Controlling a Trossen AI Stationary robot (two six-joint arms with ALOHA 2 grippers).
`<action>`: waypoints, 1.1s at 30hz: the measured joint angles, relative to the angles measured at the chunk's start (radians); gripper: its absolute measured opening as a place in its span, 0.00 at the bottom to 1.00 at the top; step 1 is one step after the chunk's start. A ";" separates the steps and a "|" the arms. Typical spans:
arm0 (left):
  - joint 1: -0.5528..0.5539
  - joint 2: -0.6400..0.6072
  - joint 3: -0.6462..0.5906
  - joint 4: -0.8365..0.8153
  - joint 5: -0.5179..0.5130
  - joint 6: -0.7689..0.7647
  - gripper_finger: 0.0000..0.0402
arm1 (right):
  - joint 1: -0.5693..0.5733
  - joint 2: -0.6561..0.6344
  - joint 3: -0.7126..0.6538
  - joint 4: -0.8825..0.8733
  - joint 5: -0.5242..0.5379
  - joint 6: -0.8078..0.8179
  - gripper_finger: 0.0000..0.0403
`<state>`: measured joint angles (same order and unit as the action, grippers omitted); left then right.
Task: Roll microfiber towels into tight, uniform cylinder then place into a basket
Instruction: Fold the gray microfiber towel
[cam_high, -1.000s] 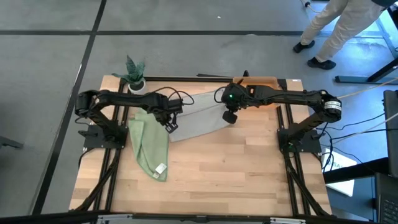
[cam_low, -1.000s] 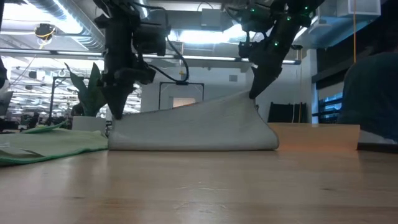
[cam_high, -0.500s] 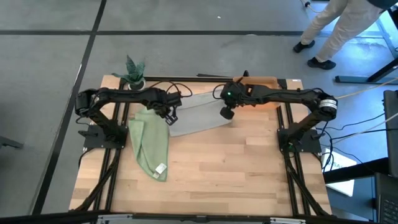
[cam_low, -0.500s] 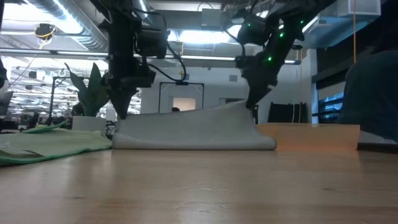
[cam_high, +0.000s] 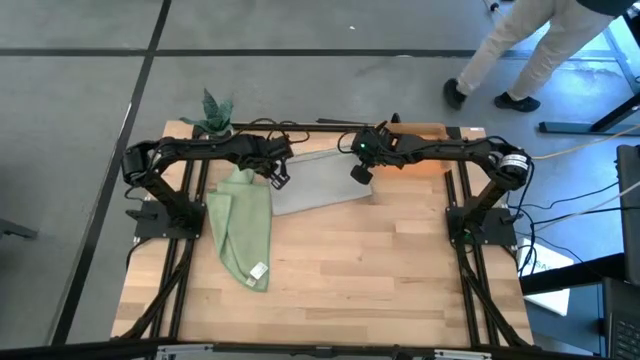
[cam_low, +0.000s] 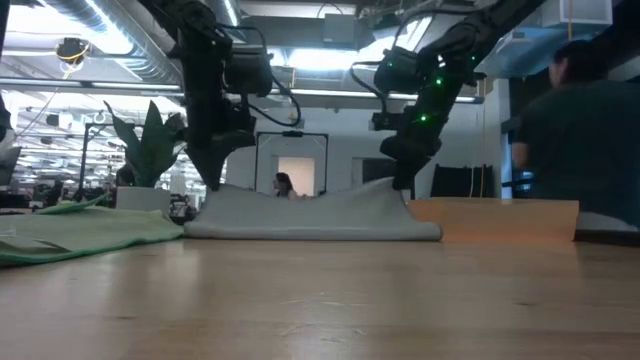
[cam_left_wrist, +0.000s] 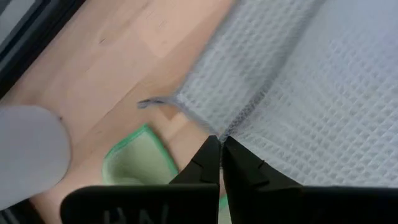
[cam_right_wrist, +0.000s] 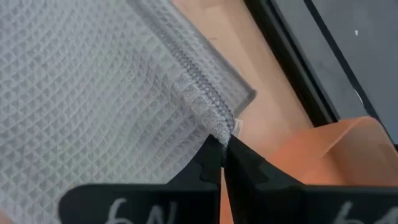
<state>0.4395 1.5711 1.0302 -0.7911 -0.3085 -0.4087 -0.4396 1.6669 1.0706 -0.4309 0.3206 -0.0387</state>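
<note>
Left end effector (cam_high: 279, 180) is seen pinched shut on one corner of the grey towel (cam_high: 315, 185); right end effector (cam_high: 361, 173) is likewise clamped on the opposite corner of the same edge. Both corners are held slightly raised, apparently so the edge is kept taut and level for folding or rolling. Grey towel is located at the tabletop's (cam_high: 400, 270) far edge, centred, long axis parallel to that edge. Green towel (cam_high: 243, 235) is laid flat along the left side, long axis toward the near edge. Basket (cam_high: 425, 132) is found at the far right corner.
</note>
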 joint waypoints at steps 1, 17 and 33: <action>0.007 0.000 0.000 -0.001 -0.002 0.000 0.00 | -0.005 0.000 0.000 0.006 0.000 0.000 0.02; 0.040 0.000 0.000 0.007 -0.018 -0.005 0.00 | -0.029 0.000 0.000 0.038 -0.005 -0.019 0.02; 0.040 0.000 0.000 0.043 -0.019 -0.008 0.00 | -0.029 0.000 0.000 0.050 -0.008 -0.023 0.11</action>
<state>0.4797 1.5711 1.0302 -0.7482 -0.3271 -0.4164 -0.4683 1.6669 1.0706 -0.3809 0.3126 -0.0620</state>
